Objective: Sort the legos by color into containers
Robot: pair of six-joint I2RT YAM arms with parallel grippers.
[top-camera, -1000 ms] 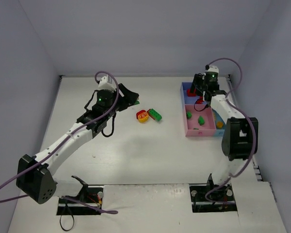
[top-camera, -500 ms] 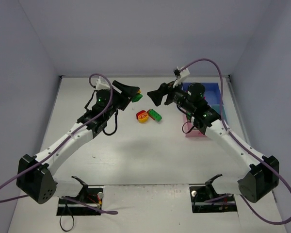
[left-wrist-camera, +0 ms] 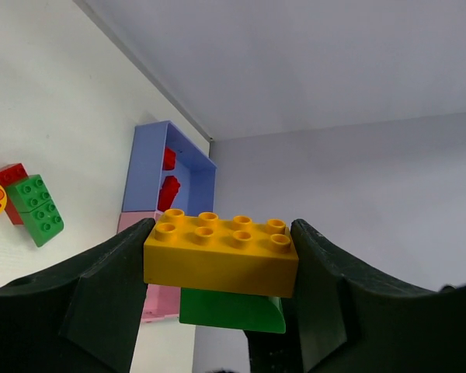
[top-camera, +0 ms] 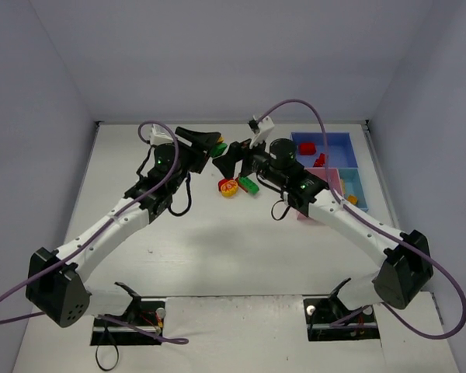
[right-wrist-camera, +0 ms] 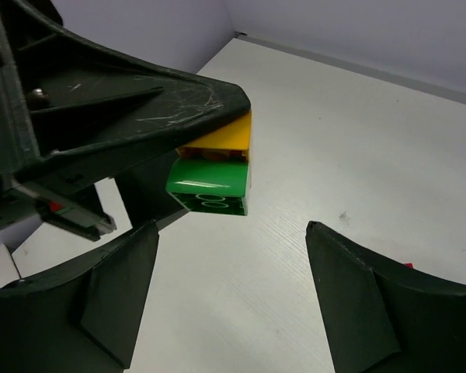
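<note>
My left gripper [top-camera: 212, 143] is raised above the table and shut on a yellow brick [left-wrist-camera: 221, 252] with a green brick [left-wrist-camera: 231, 311] stuck under it. My right gripper [top-camera: 225, 161] is open and empty. It faces that pair from close by, with the green brick [right-wrist-camera: 210, 186] just beyond its fingertips [right-wrist-camera: 120, 287]. On the table lie a red-and-yellow piece [top-camera: 228, 186] and a green brick [top-camera: 248, 184]. The blue container [top-camera: 338, 144] holds two red bricks [top-camera: 307, 147]. The pink container [top-camera: 332, 177] is partly hidden by my right arm. The light-blue container [top-camera: 354, 186] holds an orange brick [top-camera: 351, 200].
The tray stands at the back right by the wall. Both arms meet over the middle back of the table, above the loose bricks. Grey walls close in the back and both sides.
My right arm has swung left from the blue container to face my left gripper, jaws open. My left gripper has risen slightly, still holding the yellow and green bricks.
</note>
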